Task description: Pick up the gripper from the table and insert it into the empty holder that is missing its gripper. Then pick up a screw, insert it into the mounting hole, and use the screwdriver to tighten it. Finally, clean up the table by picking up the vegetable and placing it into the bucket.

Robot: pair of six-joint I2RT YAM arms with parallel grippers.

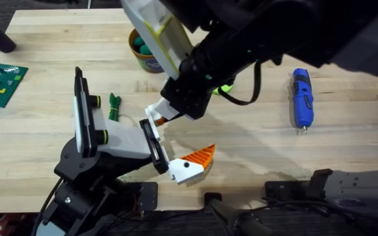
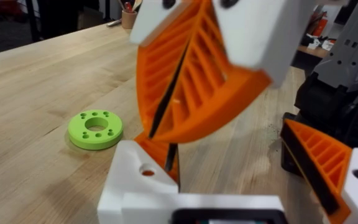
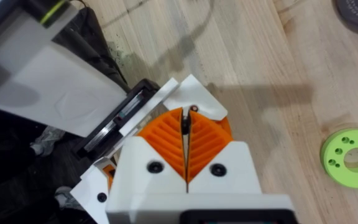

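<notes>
My right gripper (image 1: 167,110) reaches across the middle and is shut on a thin dark screw (image 3: 184,122). It hovers at the holder (image 1: 113,139), a white block with black plates and yellow-green ringed knobs at the lower left. The screw's tip (image 2: 169,157) hangs just above the hole in the holder's white mount (image 2: 143,177). The small orange gripper (image 2: 156,151) stands against that mount. My left gripper (image 1: 176,141) is open, its other finger an orange wedge (image 2: 316,163). The blue screwdriver (image 1: 301,98) lies at the right. A green vegetable (image 1: 115,105) lies near the holder.
The yellow-rimmed bucket (image 1: 144,54) stands at the back with green items inside. A green disc (image 2: 94,129) lies flat on the table (image 1: 254,147), close to the right arm. A green brick plate (image 1: 2,82) sits at the far left.
</notes>
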